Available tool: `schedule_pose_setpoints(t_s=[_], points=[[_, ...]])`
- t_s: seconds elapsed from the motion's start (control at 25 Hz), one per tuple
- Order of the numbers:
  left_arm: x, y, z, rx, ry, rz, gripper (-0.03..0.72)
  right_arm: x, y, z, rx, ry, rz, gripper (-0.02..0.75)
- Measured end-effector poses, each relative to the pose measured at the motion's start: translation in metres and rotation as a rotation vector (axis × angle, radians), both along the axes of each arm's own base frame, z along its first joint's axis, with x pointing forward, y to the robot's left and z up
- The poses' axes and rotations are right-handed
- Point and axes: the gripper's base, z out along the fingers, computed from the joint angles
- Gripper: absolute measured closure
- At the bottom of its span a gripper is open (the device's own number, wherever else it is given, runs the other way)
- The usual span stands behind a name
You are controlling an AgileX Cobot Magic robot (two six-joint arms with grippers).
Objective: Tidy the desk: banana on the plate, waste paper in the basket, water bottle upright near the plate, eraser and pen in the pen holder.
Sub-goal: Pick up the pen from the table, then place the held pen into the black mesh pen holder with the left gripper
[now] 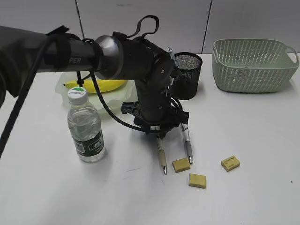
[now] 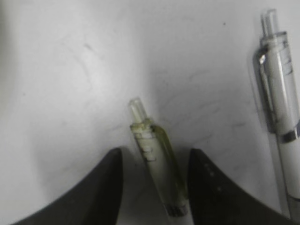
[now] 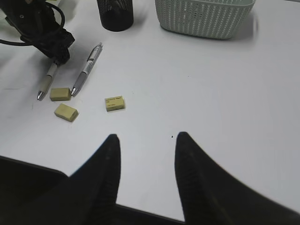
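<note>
My left gripper [image 1: 161,132] points down at the desk [image 1: 262,140] over a pen [image 2: 157,161] with a yellowish clip. Its open jaws stand on either side of the pen, the right finger [image 2: 211,187] close to it. A second pen [image 2: 281,112] lies to the right. Three yellow erasers [image 1: 181,164] [image 1: 197,180] [image 1: 230,163] lie just in front of the pens. The banana [image 1: 96,85] rests on the plate [image 1: 61,89]. The water bottle [image 1: 85,124] stands upright beside it. The pen holder [image 1: 187,75] and basket [image 1: 253,63] stand at the back. My right gripper [image 3: 147,138] hangs open over bare desk. No waste paper shows.
The left arm [image 1: 70,54] stretches across from the left, above the plate and bottle. Its black cable [image 1: 110,115] loops down close to the desk beside the bottle. A tiled wall [image 1: 140,14] runs behind the desk.
</note>
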Motion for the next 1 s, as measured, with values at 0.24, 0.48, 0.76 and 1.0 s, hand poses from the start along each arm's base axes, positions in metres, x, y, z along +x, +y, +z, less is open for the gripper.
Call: schedule_pose_setpoints(t_s=[0.24, 0.48, 0.76, 1.0], points=[[0.001, -0.003, 0.0, -0.033, -0.012, 0.006, 0.567, 0.0, 0.0, 0.0, 0.001, 0.0, -0.001, 0.421], [0.005, -0.007, 0.017, -0.101, -0.09, -0.007, 0.567, 0.0, 0.0, 0.0, 0.001, 0.0, -0.001, 0.421], [0.022, -0.018, 0.147, -0.44, -0.718, -0.227, 0.567, 0.0, 0.0, 0.0, 0.002, 0.001, -0.001, 0.421], [0.048, -0.017, 0.173, -0.748, -1.113, -0.416, 0.567, 0.0, 0.0, 0.0, 0.001, 0.0, -0.001, 0.421]])
